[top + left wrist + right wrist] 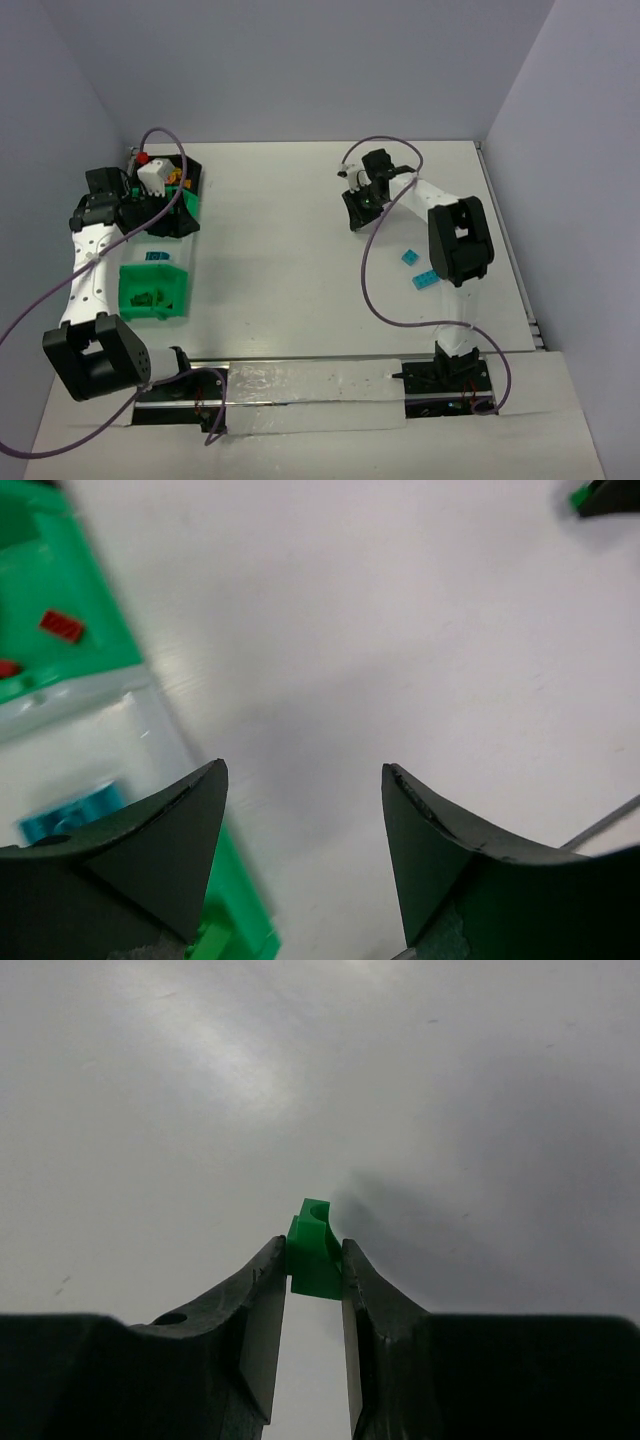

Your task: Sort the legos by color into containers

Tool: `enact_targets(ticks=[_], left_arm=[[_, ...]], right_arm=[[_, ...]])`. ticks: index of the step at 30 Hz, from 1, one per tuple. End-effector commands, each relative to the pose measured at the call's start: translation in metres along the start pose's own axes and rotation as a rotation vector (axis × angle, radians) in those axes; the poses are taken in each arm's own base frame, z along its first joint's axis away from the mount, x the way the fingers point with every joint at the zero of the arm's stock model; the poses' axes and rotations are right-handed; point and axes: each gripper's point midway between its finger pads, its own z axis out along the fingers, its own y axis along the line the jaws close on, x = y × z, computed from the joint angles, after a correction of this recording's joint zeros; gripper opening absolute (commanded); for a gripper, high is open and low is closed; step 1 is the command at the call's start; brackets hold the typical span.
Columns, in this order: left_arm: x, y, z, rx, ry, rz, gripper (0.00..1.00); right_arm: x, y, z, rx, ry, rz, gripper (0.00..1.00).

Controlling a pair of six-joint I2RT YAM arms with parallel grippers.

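Nearest the arms, by the tabletop's (280,260) left edge, a green bin (155,313) already holds green bricks. Two teal bricks (425,280) lie loose toward the right edge. The left gripper (305,815) hangs near the green bin, jaws wide with nothing between them. Farther out, toward the far edge, the right gripper (313,1265) is pinched narrow on a green brick (312,1228), caught only at the fingertips. Whether it is clear of the surface I cannot tell. With so shallow a hold, the brick may twist or pop free on the long carry to the left edge. The left arm near the bin could also block the drop.
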Motion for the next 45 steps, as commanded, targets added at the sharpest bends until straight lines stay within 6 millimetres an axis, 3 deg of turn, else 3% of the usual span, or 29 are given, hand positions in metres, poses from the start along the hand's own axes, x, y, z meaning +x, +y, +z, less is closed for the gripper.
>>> enact_targets(ticks=[1,9,13,16,25,45], left_arm=[[-0.063,-0.046,0.014,0.132,-0.180,-0.263,0.71],[-0.069,-0.134,0.051,0.357,-0.158,-0.375,0.68],[-0.075,-0.164,0.058,0.439,-0.160,-0.384,0.67],[-0.080,-0.178,0.057,0.477,-0.170,-0.375,0.67],[-0.062,-0.203,0.065,0.534,-0.093,-0.370,0.60],[-0.026,-0.219,0.077,0.599,0.054,-0.417,0.47]], right_arm=[[-0.064,0.080,-0.071,-0.195,-0.313,-0.206,0.19],[-0.081,0.186,-0.111,-0.404,-0.441,-0.390,0.18],[-0.084,0.221,-0.124,-0.460,-0.463,-0.442,0.18],[-0.085,0.236,-0.126,-0.466,-0.460,-0.475,0.18],[-0.084,0.250,-0.123,-0.458,-0.458,-0.495,0.18],[-0.098,0.245,-0.128,-0.365,-0.489,-0.523,0.16]])
